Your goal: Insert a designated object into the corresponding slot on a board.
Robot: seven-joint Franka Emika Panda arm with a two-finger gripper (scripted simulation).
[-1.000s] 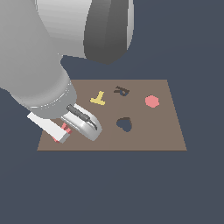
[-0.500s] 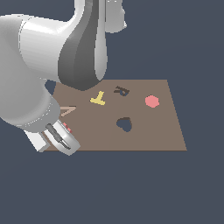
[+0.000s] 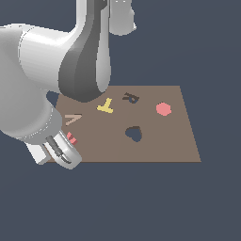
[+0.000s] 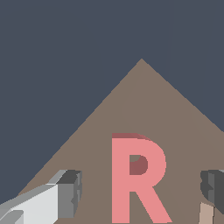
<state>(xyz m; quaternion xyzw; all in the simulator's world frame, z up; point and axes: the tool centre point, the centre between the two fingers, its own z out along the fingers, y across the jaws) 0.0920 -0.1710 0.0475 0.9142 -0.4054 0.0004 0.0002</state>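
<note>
Your gripper (image 4: pixel 140 192) is spread wide with the pink R (image 4: pixel 136 175) lying between its fingers at the lower left of the board (image 3: pixel 160 136), so next go down, squeeze, and carry it to the dark R slot (image 3: pixel 131 98).

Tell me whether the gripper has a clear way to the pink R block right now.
Probably yes. In the wrist view the pink R block lies flat on the board between the open gripper fingers, with nothing lying across it.

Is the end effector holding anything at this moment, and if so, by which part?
Nothing is held. The end effector is open, its fingers apart on either side of the pink R, not touching it.
</note>
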